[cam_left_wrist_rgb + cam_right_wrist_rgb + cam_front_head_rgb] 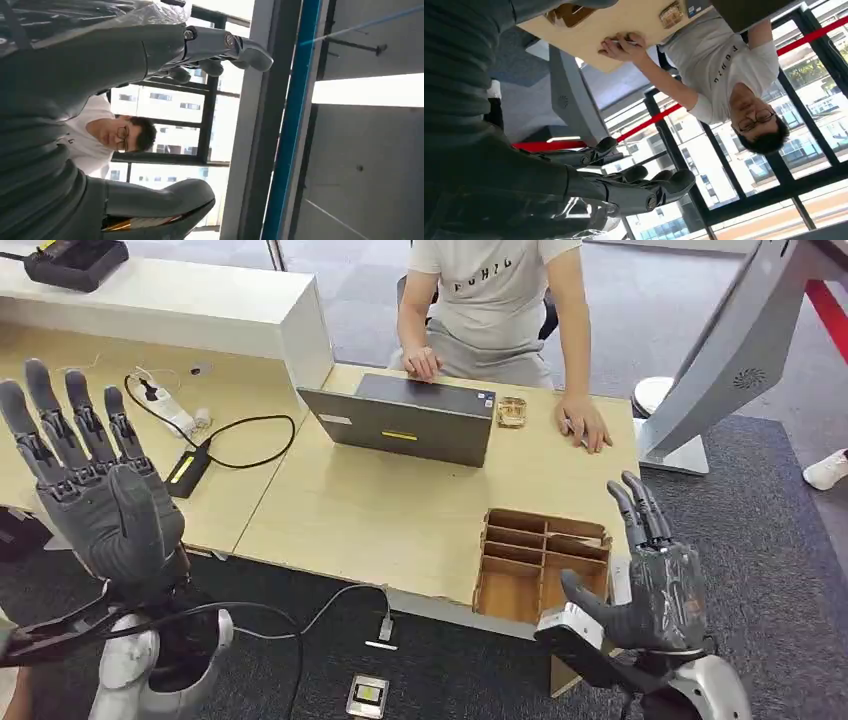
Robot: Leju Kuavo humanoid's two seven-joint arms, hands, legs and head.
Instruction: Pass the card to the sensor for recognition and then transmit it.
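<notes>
While raised, both hands (100,490) spread.

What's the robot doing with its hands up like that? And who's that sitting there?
The robot holds both hands up with fingers spread, and neither holds anything: the left hand over the desk's left side, the right hand beside a wooden divider tray. A person sits across the wooden table behind a grey laptop, both hands resting on the tabletop. No card is being passed yet.
</notes>
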